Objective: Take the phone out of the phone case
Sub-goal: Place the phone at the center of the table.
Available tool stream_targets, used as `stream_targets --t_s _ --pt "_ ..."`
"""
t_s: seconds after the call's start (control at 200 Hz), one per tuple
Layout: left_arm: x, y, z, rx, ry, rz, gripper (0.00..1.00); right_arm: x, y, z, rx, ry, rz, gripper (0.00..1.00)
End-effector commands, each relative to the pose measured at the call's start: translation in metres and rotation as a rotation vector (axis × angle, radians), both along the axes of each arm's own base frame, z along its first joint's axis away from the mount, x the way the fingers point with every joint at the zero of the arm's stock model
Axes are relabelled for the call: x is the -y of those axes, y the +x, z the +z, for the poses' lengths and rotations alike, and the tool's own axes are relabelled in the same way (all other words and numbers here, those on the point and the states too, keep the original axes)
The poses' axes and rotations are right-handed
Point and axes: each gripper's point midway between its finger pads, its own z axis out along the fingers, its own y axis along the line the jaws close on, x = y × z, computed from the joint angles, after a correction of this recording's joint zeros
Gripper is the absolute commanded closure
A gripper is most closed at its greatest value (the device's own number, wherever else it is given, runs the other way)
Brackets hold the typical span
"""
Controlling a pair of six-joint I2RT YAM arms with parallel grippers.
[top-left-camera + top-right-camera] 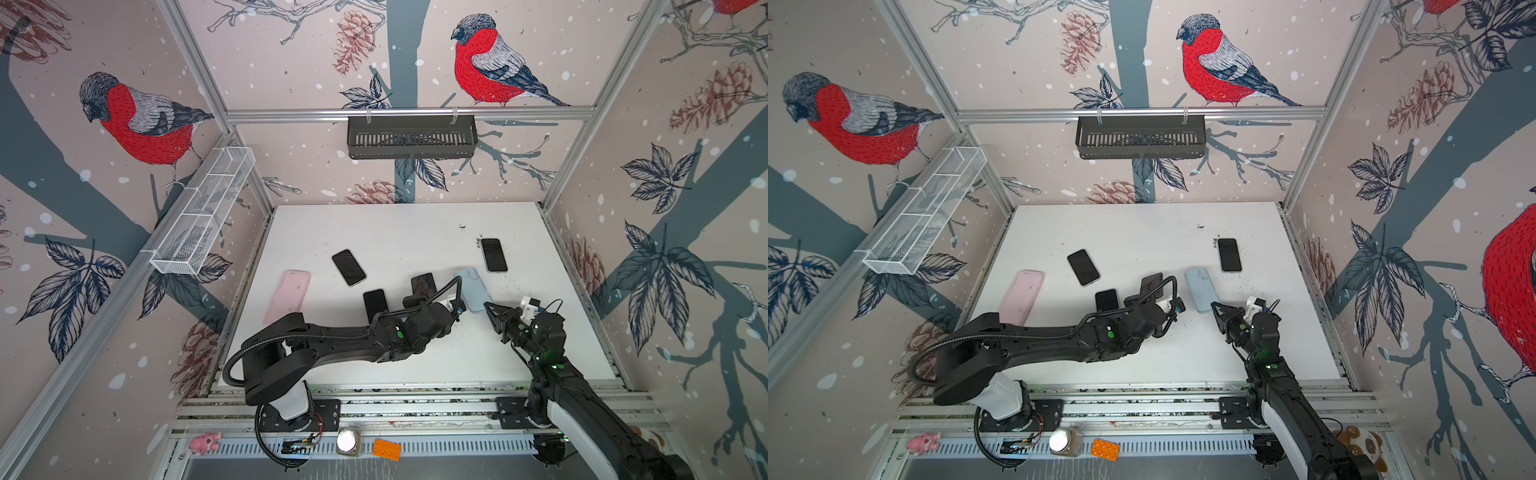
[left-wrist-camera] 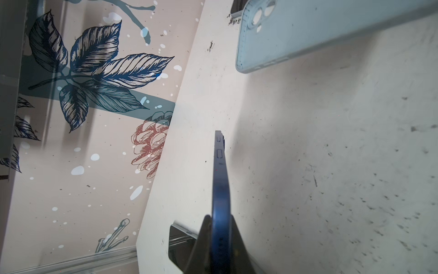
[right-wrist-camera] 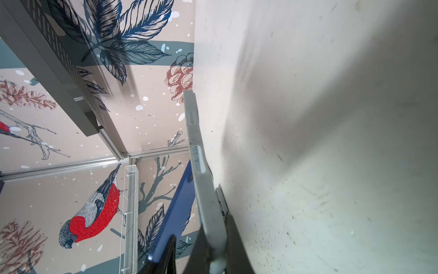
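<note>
The left claw [image 2: 220, 219] is clamped on the edge of a dark blue phone [image 2: 221, 180], which is already out of its case and held on its side over the white bench [image 1: 415, 232], near the middle of it in both top views. The right claw [image 3: 215, 239] is clamped on the near end of the light blue case [image 1: 473, 291], just beside the phone but apart from it; whether this case touches the bench I cannot tell. 3 more phones [image 1: 349, 267] [image 1: 494, 254] [image 1: 374, 301] and 1 pink case [image 1: 289, 295] lie flat on the bench.
</note>
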Motion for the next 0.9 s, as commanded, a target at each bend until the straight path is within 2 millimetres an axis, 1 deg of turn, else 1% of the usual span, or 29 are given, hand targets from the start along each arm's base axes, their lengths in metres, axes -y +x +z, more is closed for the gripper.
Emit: stream_targets --t_s 0.0,0.13,0.32,0.495,0.61,0.665,0.695,0.71,0.735,0.84,0.895 --pt "0.012 0.012 0.019 0.119 -0.018 -0.033 1.0 0.002 0.008 0.006 0.01 0.031 -0.075 0.99" --pt "0.015 0.014 0.006 0.132 0.024 -0.06 1.0 -0.007 0.012 -0.002 -0.028 0.048 -0.088 0.99" --pt "0.009 0.018 -0.028 0.146 0.125 -0.067 1.0 -0.027 0.023 -0.009 -0.071 0.053 -0.059 0.99" --pt "0.01 0.018 -0.043 0.128 0.143 -0.065 1.0 -0.037 0.029 -0.019 -0.107 0.048 -0.067 0.99" --pt "0.016 0.013 -0.048 0.125 0.157 -0.074 1.0 -0.043 0.031 -0.025 -0.126 0.043 -0.068 0.99" --pt "0.019 0.01 -0.051 0.119 0.159 -0.086 1.0 -0.045 0.031 -0.026 -0.129 0.049 -0.074 0.99" --pt "0.019 0.009 -0.054 0.113 0.167 -0.089 1.0 -0.047 0.031 -0.023 -0.119 0.056 -0.069 0.99" --pt "0.019 0.009 -0.056 0.112 0.172 -0.088 1.0 -0.048 0.031 -0.029 -0.135 0.048 -0.067 0.99" --pt "0.02 0.009 -0.057 0.112 0.177 -0.086 1.0 -0.05 0.031 -0.03 -0.139 0.048 -0.061 0.99" --pt "0.019 0.009 -0.063 0.106 0.195 -0.065 0.87 -0.054 0.03 -0.034 -0.15 0.051 -0.057 0.99" --pt "0.02 0.008 -0.064 0.097 0.188 -0.06 0.75 -0.054 0.03 -0.036 -0.157 0.046 -0.063 0.99"
